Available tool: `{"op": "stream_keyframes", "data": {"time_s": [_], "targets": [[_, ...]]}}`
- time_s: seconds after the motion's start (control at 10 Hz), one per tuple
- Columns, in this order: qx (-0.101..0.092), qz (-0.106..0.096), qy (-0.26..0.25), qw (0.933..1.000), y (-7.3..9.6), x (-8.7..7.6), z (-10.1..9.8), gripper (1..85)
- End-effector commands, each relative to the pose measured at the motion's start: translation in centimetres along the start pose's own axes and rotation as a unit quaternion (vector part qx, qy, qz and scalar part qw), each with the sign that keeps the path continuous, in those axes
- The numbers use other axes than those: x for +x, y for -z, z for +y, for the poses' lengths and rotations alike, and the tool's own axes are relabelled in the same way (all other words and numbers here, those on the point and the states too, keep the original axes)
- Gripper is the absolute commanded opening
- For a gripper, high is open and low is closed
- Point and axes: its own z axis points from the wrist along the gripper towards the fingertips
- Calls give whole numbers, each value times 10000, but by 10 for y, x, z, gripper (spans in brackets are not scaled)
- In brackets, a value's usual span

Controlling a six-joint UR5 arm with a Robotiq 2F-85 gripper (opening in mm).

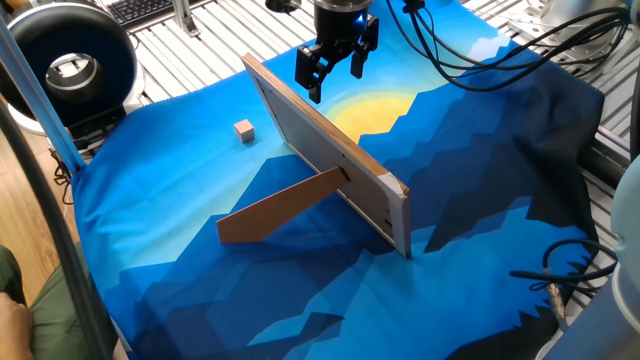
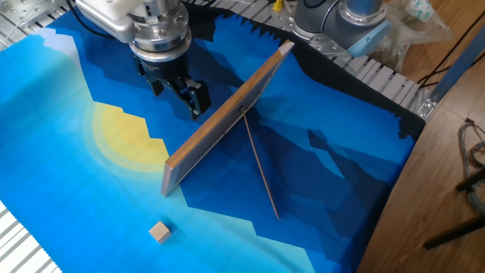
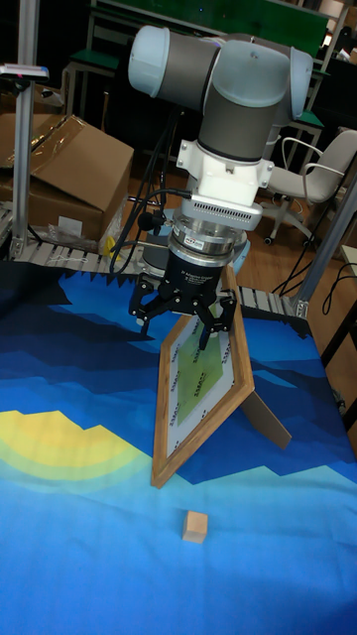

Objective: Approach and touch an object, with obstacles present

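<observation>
Hovering empty, jaws spread, beside the board [image 1: 330,150], the gripper [image 1: 337,80] looks walled off from the cube [image 1: 244,129]; a plank [image 1: 280,207] props the board.

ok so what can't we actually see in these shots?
Arm: cut off by the top edge in both fixed views.
Plank: tall view, mostly hidden behind the board.
Board's top end: tall view, covered by the gripper; contact unclear there.
Cube: underside hidden in every view.
</observation>
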Motion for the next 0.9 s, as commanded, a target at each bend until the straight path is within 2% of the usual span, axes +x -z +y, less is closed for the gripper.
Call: {"op": "stream_keyframes", "data": {"time_s": [0.0, 0.1, 0.8], "targets": [[0, 0, 0, 10000, 0, 0, 2, 10], [-878, -593, 17, 9944, 5, -31, 48, 10], [-848, -600, 18, 9946, 5, -31, 47, 10]]}}
